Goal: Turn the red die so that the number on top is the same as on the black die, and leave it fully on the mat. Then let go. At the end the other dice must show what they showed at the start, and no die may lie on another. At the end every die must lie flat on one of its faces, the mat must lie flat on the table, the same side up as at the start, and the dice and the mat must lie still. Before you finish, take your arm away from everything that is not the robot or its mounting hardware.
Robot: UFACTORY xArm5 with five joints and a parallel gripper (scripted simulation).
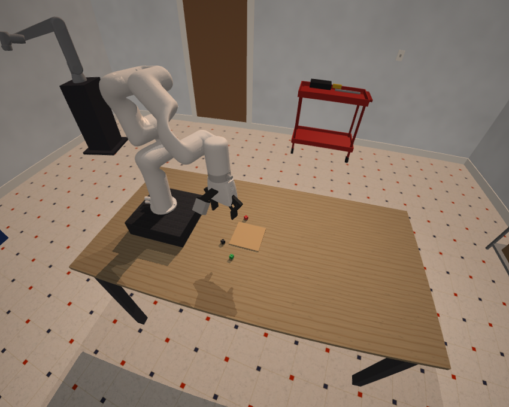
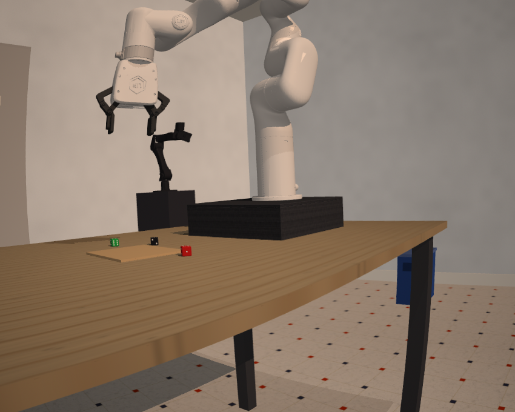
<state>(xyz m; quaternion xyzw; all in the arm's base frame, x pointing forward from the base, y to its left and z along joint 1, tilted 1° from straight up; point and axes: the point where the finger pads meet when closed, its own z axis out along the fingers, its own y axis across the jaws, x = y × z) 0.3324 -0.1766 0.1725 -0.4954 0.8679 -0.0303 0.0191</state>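
Observation:
A small red die (image 1: 245, 217) lies on the wooden table just off the far corner of a thin tan mat (image 1: 247, 236); it also shows in the exterior view (image 2: 186, 250) beside the mat (image 2: 133, 253). A black die (image 1: 222, 241) (image 2: 154, 240) lies on the table close to the mat's left edge. A green die (image 1: 230, 257) (image 2: 114, 242) lies on the table near the mat's front left corner. My gripper (image 1: 221, 206) (image 2: 129, 126) hangs open and empty, fingers pointing down, well above the table and above the mat area.
The arm's black base block (image 1: 163, 221) stands on the table's left end, close to the dice. A red cart (image 1: 331, 115) stands on the floor behind the table. A black pedestal with a grey arm (image 1: 92, 114) stands at the back left.

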